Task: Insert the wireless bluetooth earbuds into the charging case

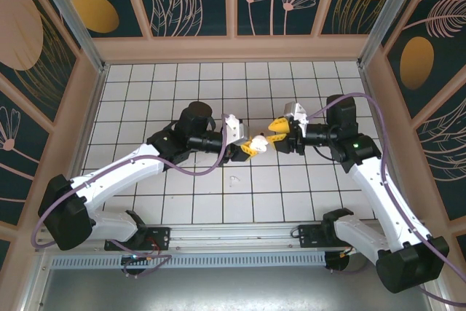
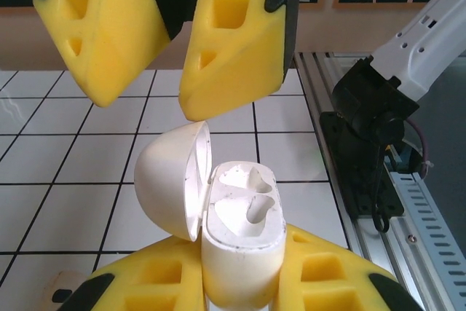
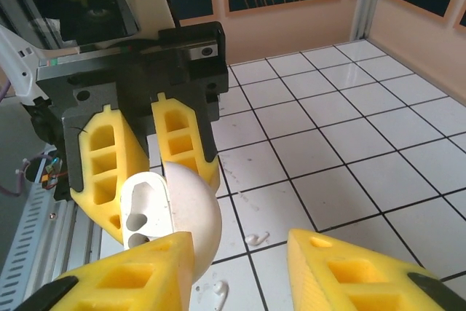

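The charging case (image 2: 244,242) is pale and rounded and stands upright between my left gripper's (image 2: 242,271) yellow fingers, which are shut on its body. Its lid (image 2: 169,180) is swung open to the back, and both wells are empty. My right gripper (image 2: 177,89) hangs just beside the lid, open, with nothing between its fingers. In the right wrist view my right gripper (image 3: 240,271) is open, one finger (image 3: 127,278) right beside the case lid (image 3: 195,216). Two earbuds (image 3: 256,239) (image 3: 219,295) lie loose on the white tiles below. From above, the earbuds (image 1: 233,178) lie just in front of both grippers.
Both grippers (image 1: 256,145) (image 1: 277,130) meet over the middle of the tiled floor (image 1: 182,202). Peach walls (image 1: 233,50) fence the floor at the back and sides. The right arm's base (image 2: 368,129) stands to the right of the case, and a metal rail runs in front of it.
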